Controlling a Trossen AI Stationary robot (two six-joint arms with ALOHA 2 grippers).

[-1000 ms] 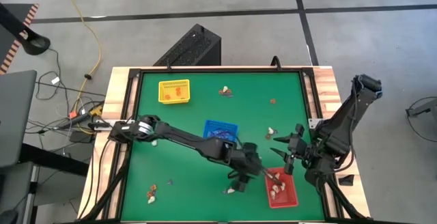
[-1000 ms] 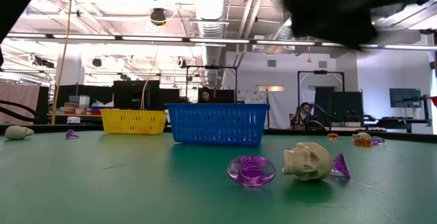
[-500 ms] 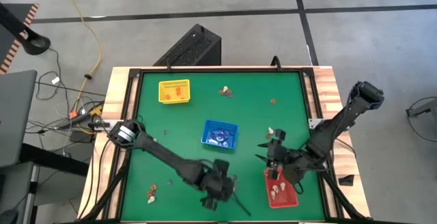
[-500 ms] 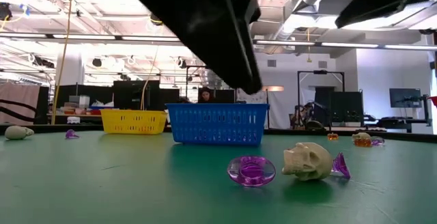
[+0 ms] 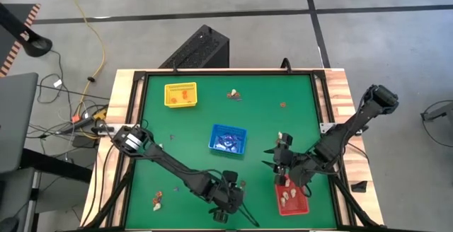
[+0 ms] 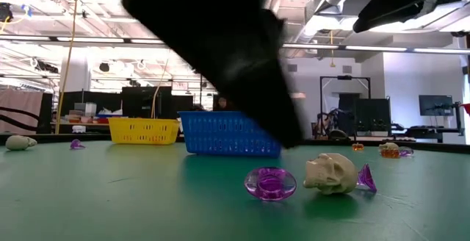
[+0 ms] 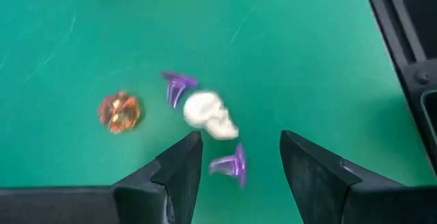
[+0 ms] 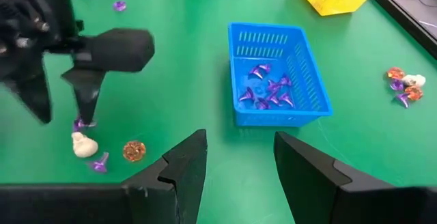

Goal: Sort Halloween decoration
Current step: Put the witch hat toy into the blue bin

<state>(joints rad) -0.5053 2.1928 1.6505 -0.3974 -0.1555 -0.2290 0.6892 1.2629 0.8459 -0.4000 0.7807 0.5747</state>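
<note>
1. We count three trays: one yellow tray (image 5: 180, 95), one blue tray (image 5: 228, 138), one red tray (image 5: 291, 198).
2. Near the left gripper we count four trinkets: one cream skull (image 7: 209, 115), one orange pumpkin (image 7: 120, 111) and two purple trinkets (image 7: 179, 87).
3. In the blue tray we see roughly six purple pieces (image 8: 268, 91), though they overlap.

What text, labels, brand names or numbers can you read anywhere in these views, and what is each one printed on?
None can be read.
Yellow basket, blue basket, red basket: no label shows on any of them.
Skull and purple trinkets: no markings.
Both arms: no lettering visible on them.
Room behind the table in the low view: screens and fittings are too small and far off to show any words.
</note>
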